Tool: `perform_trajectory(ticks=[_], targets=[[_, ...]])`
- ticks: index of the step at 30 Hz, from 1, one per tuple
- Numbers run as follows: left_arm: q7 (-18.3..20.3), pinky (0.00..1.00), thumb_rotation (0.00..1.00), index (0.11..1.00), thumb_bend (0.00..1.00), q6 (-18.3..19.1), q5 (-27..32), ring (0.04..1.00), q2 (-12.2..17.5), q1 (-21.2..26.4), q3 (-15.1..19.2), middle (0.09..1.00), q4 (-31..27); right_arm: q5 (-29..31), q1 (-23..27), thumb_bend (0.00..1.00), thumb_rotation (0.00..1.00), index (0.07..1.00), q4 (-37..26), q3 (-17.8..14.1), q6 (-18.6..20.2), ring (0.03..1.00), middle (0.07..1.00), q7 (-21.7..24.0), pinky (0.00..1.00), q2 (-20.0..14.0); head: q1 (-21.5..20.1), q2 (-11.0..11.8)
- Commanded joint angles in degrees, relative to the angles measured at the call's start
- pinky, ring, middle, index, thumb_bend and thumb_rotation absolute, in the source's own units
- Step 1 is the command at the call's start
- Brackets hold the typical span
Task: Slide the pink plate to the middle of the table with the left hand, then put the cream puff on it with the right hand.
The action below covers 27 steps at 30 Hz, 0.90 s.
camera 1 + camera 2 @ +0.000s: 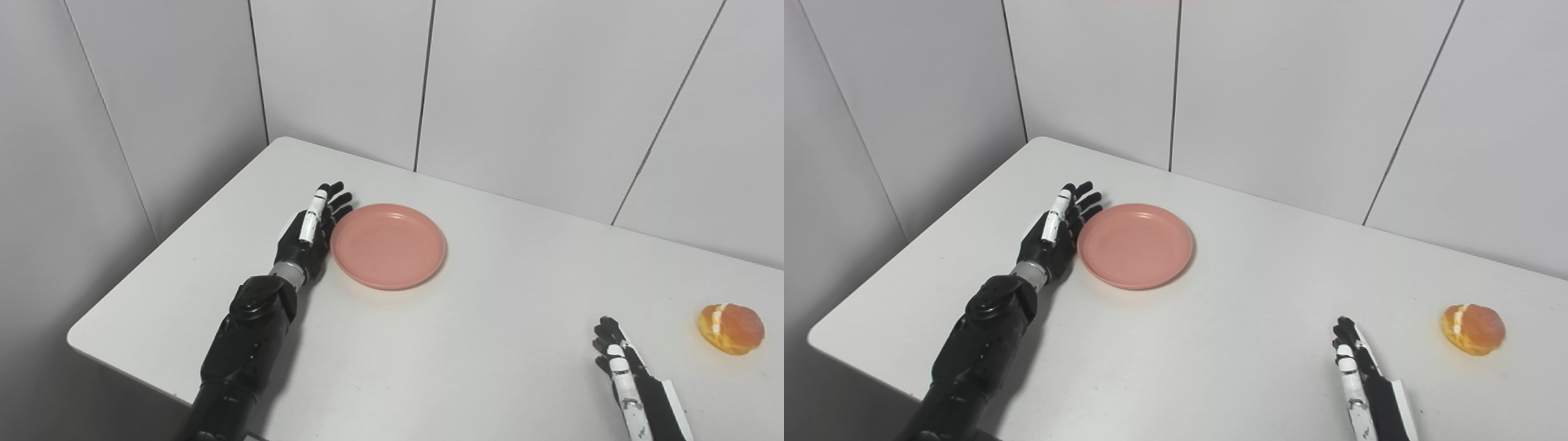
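Observation:
A round pink plate [388, 245] lies flat and bare on the white table [490, 343], left of centre. My left hand [311, 228] stands edge-on against the plate's left rim, fingers straight and apart, holding nothing. The cream puff [731, 328], golden brown with a white cream seam, rests near the table's right side. My right hand [618, 361] lies low at the front right, fingers extended and open, a short way left of the puff and apart from it.
Grey wall panels [343, 73] close in the table at the back and on the left. The table's left corner [76, 335] and front edge run close to my left forearm [245, 343].

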State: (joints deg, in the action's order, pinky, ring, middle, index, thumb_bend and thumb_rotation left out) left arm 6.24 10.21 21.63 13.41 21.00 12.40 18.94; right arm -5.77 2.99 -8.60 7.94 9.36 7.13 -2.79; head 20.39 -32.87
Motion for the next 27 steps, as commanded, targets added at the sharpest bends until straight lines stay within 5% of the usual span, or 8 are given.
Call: perform_trajectory(ticks=[1,27], targets=[[2.1,0.96,1.00,0.907,0.40,2.0,0.6,0.939,-1.0,0.5,-1.3,0.929,-0.5,-0.4,1.8,0.13,1.00,0.918,-1.1,0.2,-1.5,0.923,0.922,-0.4,0.93,0.4,-0.1,-0.2],[4.4,0.91,1.00,0.890,0.39,10.2,-0.4,0.915,-7.7,-5.5,-8.1,0.911,-17.3,-4.2,1.8,0.18,1.00,0.910,-2.4,1.8,-0.7,0.914,0.914,-1.7,0.87,1.5,-5.6,-2.0]])
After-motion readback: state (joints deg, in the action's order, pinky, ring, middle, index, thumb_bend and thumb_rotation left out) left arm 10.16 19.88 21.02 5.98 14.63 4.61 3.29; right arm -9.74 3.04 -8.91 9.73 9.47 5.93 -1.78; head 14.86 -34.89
